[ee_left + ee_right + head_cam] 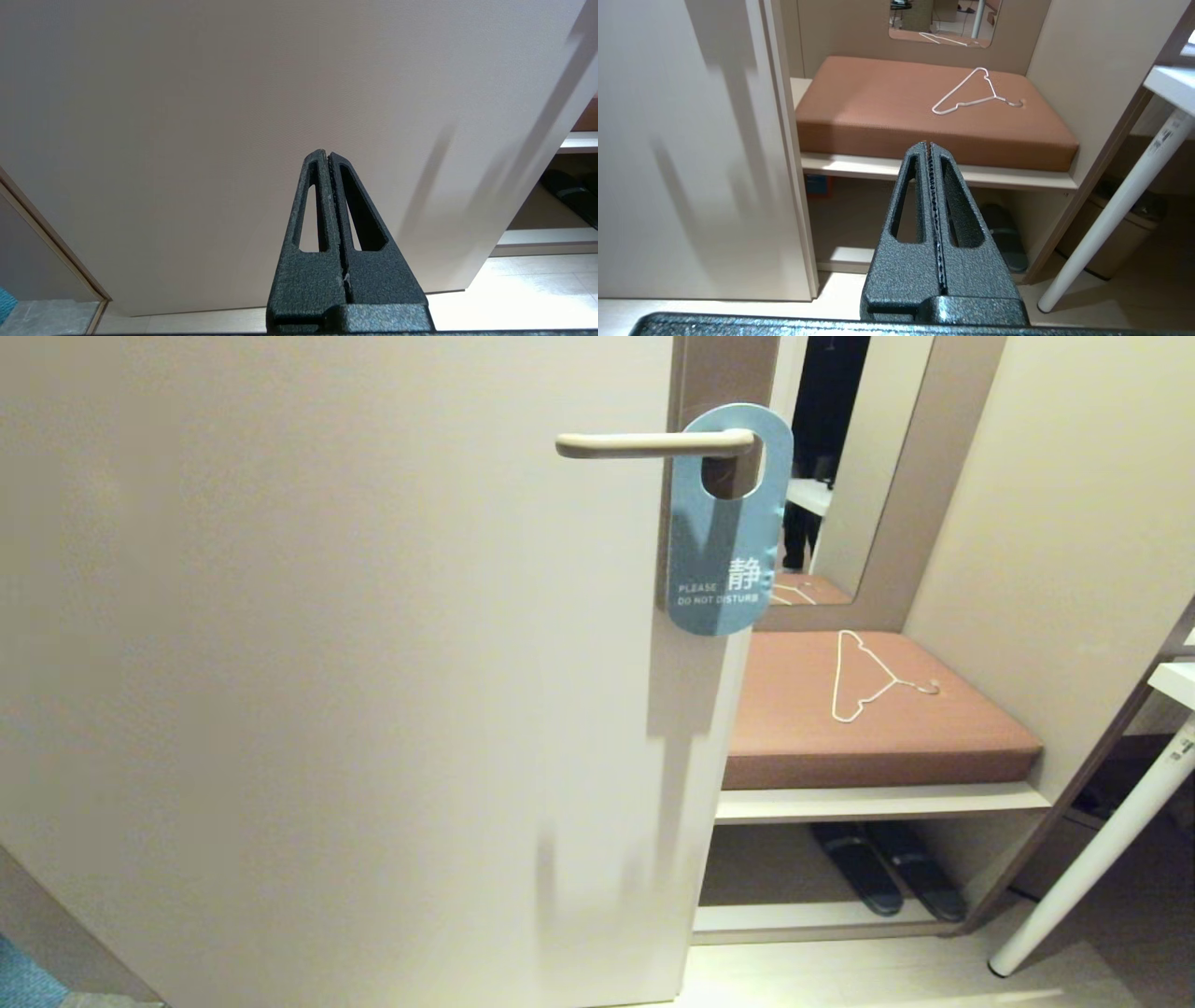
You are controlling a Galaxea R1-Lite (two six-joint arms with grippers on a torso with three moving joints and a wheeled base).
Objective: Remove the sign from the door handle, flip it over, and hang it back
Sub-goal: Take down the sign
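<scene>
The sign [724, 537] hangs blue-face-out on the door handle [644, 445]; left tool [328, 156] and right tool [929, 147] are pressed closed, empty.

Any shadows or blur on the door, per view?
Head view: the sign throws a soft shadow down the door. Left wrist view: slanted streak shadows beside the shut left gripper. Right wrist view: similar smeared shadows on the door; the white hanger stays crisp.
</scene>
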